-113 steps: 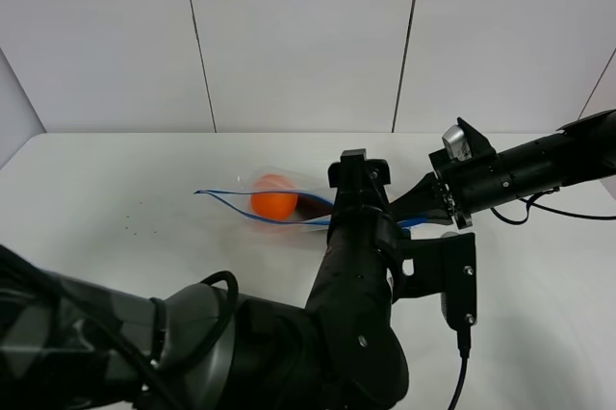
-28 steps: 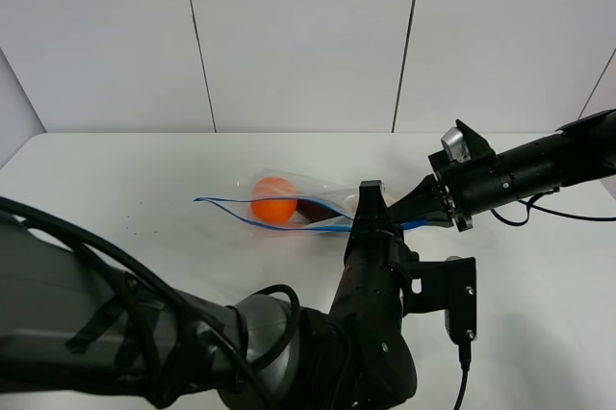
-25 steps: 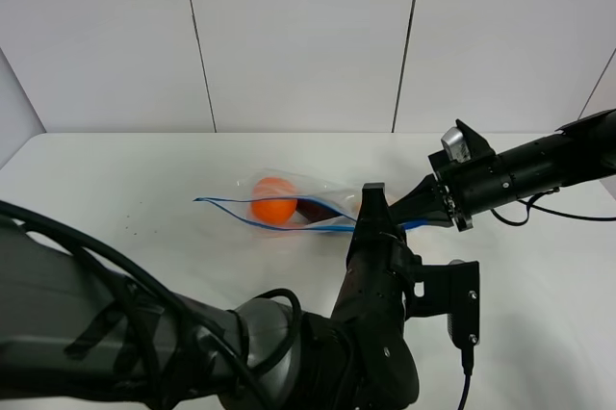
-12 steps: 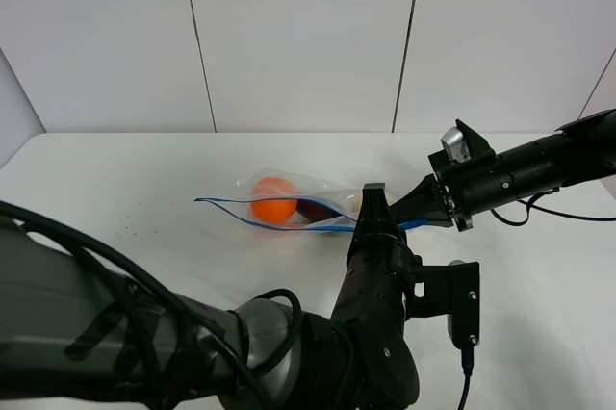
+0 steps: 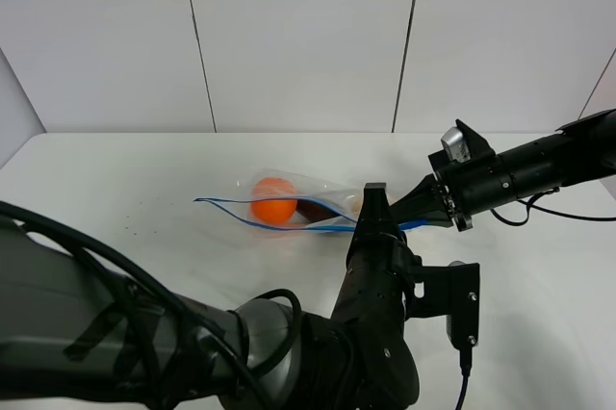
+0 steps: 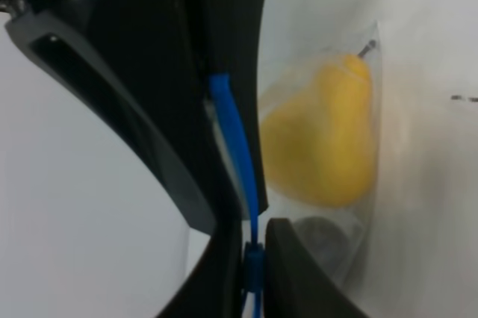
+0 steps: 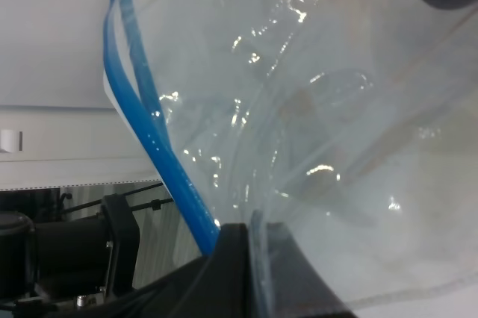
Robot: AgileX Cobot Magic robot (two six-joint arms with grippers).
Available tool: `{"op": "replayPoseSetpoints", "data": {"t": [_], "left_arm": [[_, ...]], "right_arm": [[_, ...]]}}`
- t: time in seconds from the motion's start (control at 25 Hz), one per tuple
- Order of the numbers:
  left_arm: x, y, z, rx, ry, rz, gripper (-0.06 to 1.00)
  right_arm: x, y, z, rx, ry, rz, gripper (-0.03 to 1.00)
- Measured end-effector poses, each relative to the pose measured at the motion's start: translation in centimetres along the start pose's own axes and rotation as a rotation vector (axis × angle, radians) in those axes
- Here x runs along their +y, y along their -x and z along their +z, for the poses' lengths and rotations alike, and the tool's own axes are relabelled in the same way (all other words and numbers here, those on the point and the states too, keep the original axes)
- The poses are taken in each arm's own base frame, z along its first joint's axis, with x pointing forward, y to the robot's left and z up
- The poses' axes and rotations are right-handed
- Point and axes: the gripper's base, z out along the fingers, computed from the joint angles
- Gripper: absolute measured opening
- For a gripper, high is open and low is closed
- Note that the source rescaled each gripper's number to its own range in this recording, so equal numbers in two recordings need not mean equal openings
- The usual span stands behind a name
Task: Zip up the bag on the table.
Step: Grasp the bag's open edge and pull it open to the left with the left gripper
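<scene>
left gripper (image 6: 254, 257) pinches the blue zipper strip (image 6: 232, 142) beside the right gripper (image 7: 251, 237) clamping the bag's (image 5: 289, 202) end, its open length running toward the table's (image 5: 106, 189) left edge.

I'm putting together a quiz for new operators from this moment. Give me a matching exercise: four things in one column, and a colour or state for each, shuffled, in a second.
Things:
1 orange
2 pear
3 zipper strip
4 right gripper

Colour or state:
a blue
b shut on the bag
c yellow
d round, toward the bag's open end

Pairs: 1-d, 2-c, 3-a, 4-b
</scene>
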Motion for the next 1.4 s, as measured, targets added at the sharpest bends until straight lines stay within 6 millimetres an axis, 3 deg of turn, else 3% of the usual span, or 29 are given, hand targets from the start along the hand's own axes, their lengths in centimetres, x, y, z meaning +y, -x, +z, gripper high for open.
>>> {"op": "replayPoseSetpoints", "data": {"t": [0.6, 0.92, 1.4], "left_arm": [[0.4, -0.7, -0.3, 0.072, 0.039, 0.005, 0.0], [-0.4, -2.9, -1.2, 0.126, 0.032, 0.061, 0.0], [1.2, -5.4, -1.4, 0.198, 0.042, 0.017, 0.0]], "right_arm": [[0.2, 0.0, 0.1, 0.0, 0.016, 0.005, 0.0], [0.2, -0.1, 0.2, 0.018, 0.011, -0.003, 0.0], [0.2, -0.1, 0.2, 0.015, 0.012, -0.002, 0.0]]}}
